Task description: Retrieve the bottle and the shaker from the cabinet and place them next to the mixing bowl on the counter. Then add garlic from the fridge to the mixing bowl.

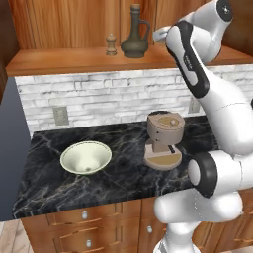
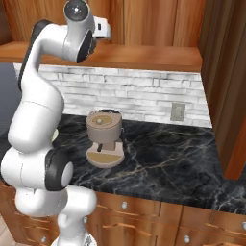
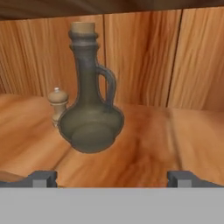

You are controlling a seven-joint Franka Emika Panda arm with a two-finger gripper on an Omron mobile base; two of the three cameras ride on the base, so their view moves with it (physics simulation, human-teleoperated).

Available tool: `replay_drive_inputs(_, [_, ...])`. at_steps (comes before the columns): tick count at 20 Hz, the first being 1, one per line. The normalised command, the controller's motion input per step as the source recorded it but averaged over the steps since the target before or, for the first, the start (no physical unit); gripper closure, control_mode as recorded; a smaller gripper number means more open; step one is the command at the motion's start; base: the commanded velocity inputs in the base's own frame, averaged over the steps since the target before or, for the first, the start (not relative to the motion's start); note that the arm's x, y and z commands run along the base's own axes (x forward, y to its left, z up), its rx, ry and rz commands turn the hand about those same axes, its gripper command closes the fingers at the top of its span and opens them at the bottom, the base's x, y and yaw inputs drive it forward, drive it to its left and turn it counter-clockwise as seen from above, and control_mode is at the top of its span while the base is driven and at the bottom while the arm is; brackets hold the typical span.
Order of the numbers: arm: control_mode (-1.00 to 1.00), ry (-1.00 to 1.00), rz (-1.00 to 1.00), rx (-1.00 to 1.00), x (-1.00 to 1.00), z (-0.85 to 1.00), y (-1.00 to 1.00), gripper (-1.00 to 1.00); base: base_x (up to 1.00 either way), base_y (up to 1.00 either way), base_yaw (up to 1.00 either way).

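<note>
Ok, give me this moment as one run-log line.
phase: reaching for bottle | gripper: open, holding nothing | bottle, shaker: on cabinet shelf | mixing bowl: on counter

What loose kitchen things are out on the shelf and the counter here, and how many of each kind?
Bottle: 1
Shaker: 1
Mixing bowl: 1
Coffee machine: 1
Total: 4

Kitchen: marble counter, brick backsplash, wooden cabinets, coffee machine
</note>
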Motion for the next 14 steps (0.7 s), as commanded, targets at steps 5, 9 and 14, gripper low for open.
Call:
replay_drive_inputs(5, [-1.00, -0.02, 0.15, 0.00, 0.43, 0.02, 0.05, -1.00, 0.00, 0.00, 0.00])
replay_drive_inputs(9, [-1.00, -0.03, 0.15, -0.01, 0.25, 0.00, 0.14, -1.00, 0.00, 0.00, 0.00])
replay_drive_inputs(14, [-1.00, 0.00, 0.02, -0.06, 0.37, 0.00, 0.21, -1.00, 0.00, 0.00, 0.00])
